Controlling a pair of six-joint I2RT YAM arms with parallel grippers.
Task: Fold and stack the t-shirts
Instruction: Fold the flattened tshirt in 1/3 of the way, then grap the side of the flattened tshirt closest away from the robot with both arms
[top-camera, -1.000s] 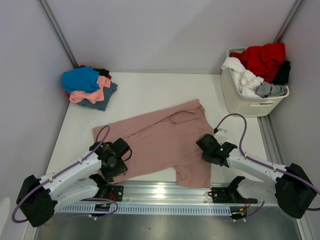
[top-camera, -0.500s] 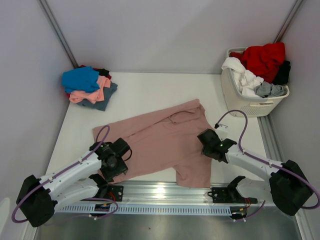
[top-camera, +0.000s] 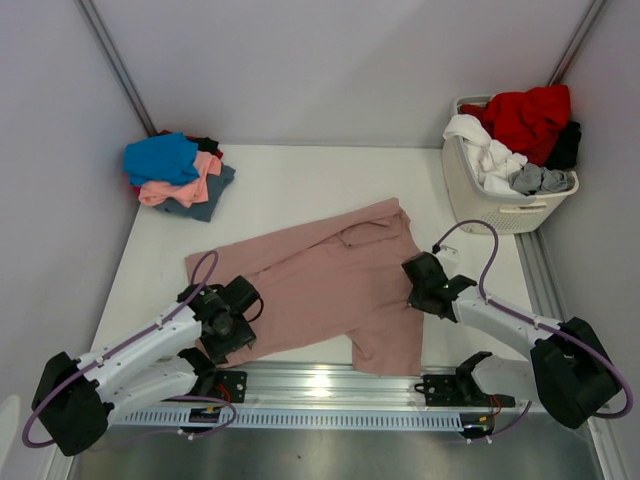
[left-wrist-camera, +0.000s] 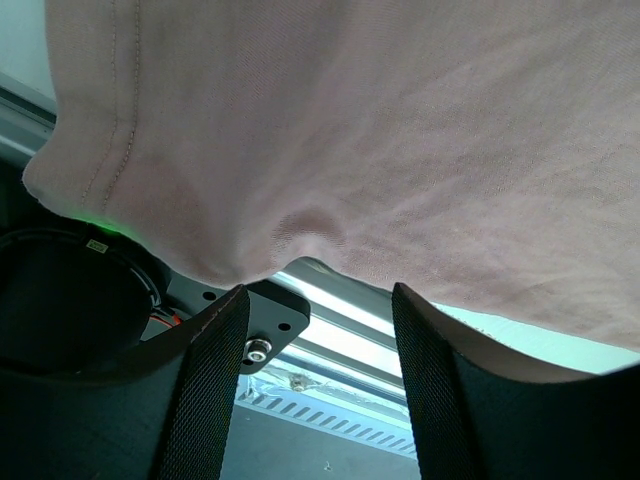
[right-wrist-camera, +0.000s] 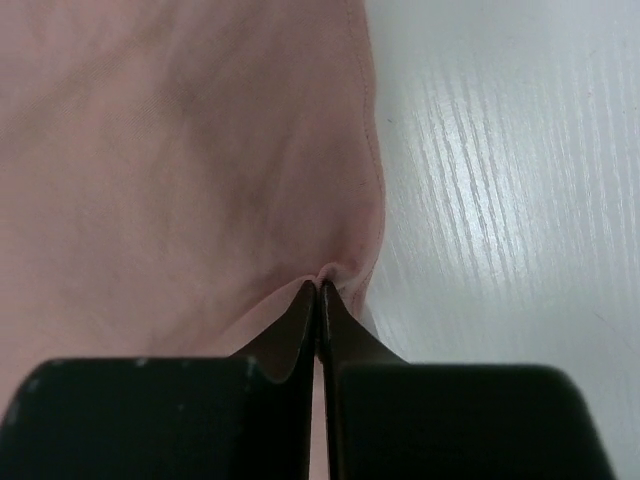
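In the upper left of the overhead view, a stack of t-shirts, blue over salmon over slate, sits in the corner of the counter. At lower left, the left end effector stands wide, its fingers apart above the near hem of the dusty-pink t-shirt, which lies spread across the frame's middle. At centre right, the right end effector is pinched tight on that shirt's right edge, puckering the cloth. At upper right, a white laundry basket holds red, white and grey garments.
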